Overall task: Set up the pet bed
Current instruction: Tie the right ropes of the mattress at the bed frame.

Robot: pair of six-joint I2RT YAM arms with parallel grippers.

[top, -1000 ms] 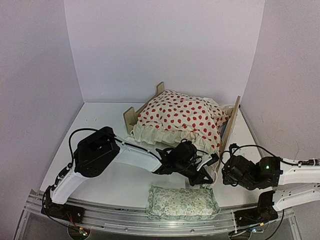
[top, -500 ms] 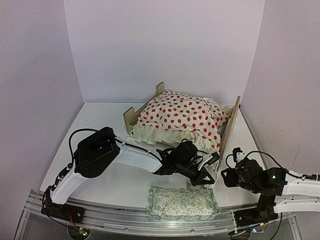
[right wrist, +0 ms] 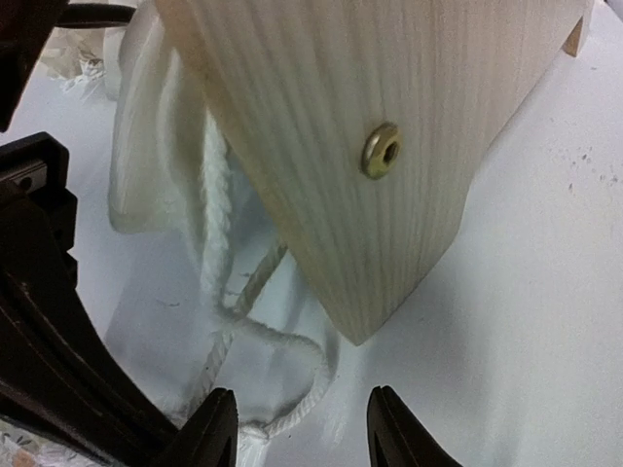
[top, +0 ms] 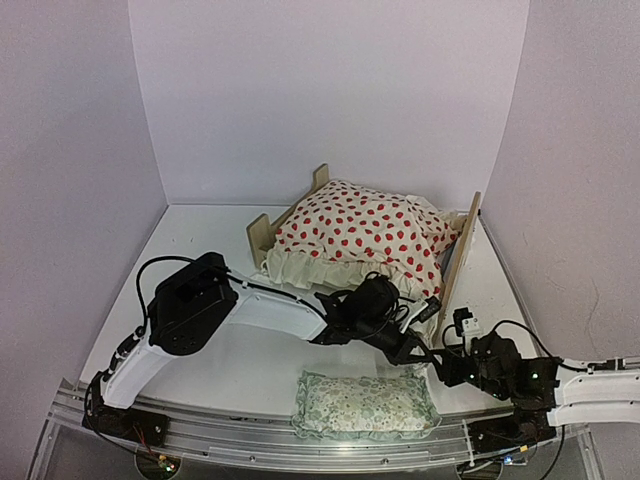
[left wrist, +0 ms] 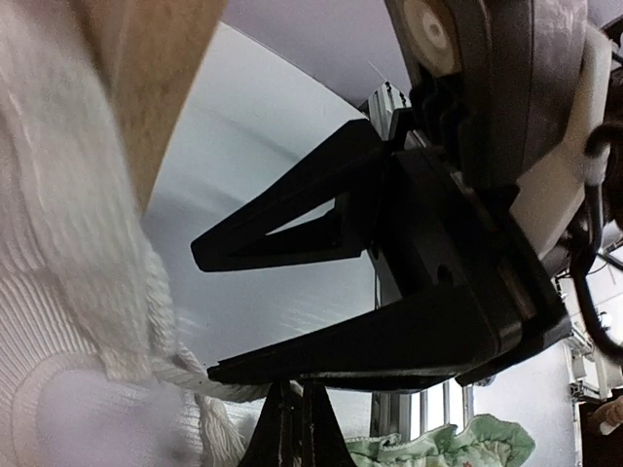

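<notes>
The pet bed (top: 461, 252), a light-wood frame, stands at the back right, and a cream red-dotted cushion (top: 360, 235) covers its base. My left gripper (top: 408, 350) lies low by the bed's near right corner. Its own fingers are shut in the left wrist view (left wrist: 296, 399), and a white cord (left wrist: 167, 362) runs just beside them. My right gripper (top: 441, 366) points at the same corner and is open (right wrist: 302, 394). A loop of cord (right wrist: 313, 362) lies on the table between its tips, below the wooden leg (right wrist: 360, 146). The right gripper's black fingers (left wrist: 321, 350) fill the left wrist view.
A green floral pillow (top: 365, 403) lies at the near edge, just in front of both grippers. The left arm (top: 270, 310) stretches across the middle of the table. White walls close off the back and both sides. The left gripper's body (right wrist: 39, 321) crowds the right wrist view.
My right arm has swung left and lower towards the bed's near right corner, and its jaws have opened wider. The left gripper has shifted slightly and stays shut.
</notes>
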